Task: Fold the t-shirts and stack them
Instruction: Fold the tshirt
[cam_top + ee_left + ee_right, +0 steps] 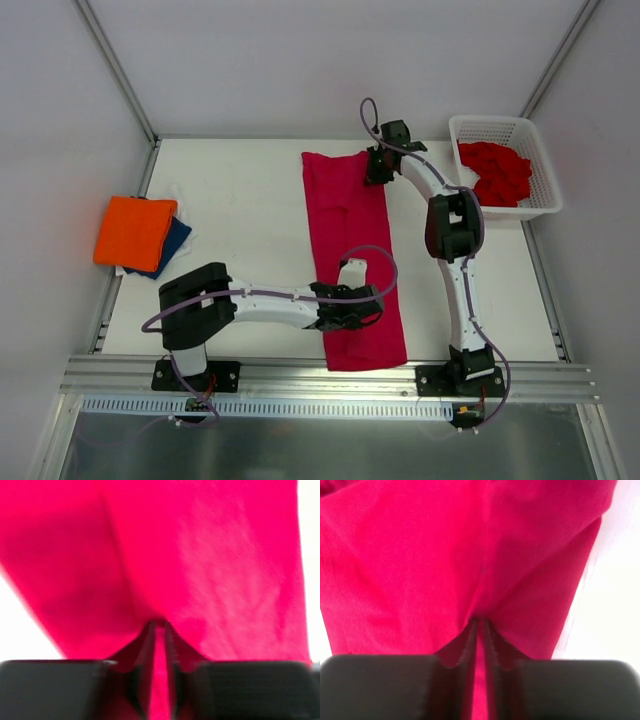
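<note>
A crimson-pink t-shirt [350, 250] lies as a long narrow strip down the middle of the table. My left gripper [372, 300] is shut on the middle of its width near the front; in the left wrist view the cloth [200, 555] is pinched between the jaws [159, 625]. My right gripper [378, 165] is shut on the strip toward its far end, well in from the edges; the right wrist view shows the cloth [420, 555] pinched at the tips [480, 622]. A folded orange shirt [134, 231] lies on a dark blue one [174, 243] at the left. Red shirts [495, 172] fill the basket.
A white lattice basket [548, 190] stands at the back right corner. Metal frame rails run along the table's front edge [320, 375] and sides. White walls close in the back.
</note>
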{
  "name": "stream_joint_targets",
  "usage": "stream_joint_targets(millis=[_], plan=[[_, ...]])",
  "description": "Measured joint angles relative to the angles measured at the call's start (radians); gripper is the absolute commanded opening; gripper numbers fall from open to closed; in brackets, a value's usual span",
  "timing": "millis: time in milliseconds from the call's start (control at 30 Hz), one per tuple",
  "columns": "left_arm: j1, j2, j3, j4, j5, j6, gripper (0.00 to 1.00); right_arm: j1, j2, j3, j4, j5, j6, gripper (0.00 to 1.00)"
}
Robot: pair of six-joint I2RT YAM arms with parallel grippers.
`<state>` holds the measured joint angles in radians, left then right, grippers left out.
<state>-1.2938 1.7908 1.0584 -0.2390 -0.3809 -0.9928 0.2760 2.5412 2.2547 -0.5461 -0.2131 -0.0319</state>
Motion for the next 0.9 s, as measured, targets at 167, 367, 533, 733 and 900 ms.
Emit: stream_joint_targets(millis=[167, 367, 533, 733, 900], plan=[[0.061, -0.074, 0.015, -0.073, -0.161, 0.124, 0.99, 0.013, -0.096, -0.095, 0.031, 0.023, -0.031, 0.52], [0.199, -0.286, 0.117, -0.1, -0.347, 0.302, 0.99, 0.024, -0.378, -0.167, 0.011, 0.088, -0.07, 0.6], [0.213, -0.468, 0.103, -0.085, -0.359, 0.338, 0.98, 0.038, -0.798, -0.369, 0.0, 0.194, -0.072, 0.6], [0.208, -0.568, -0.138, -0.092, -0.273, 0.236, 0.98, 0.095, -1.218, -0.829, -0.024, 0.329, 0.013, 0.61], [0.166, -0.61, -0.315, -0.131, -0.194, 0.103, 0.98, 0.143, -1.329, -1.273, -0.052, 0.386, 0.138, 0.61]])
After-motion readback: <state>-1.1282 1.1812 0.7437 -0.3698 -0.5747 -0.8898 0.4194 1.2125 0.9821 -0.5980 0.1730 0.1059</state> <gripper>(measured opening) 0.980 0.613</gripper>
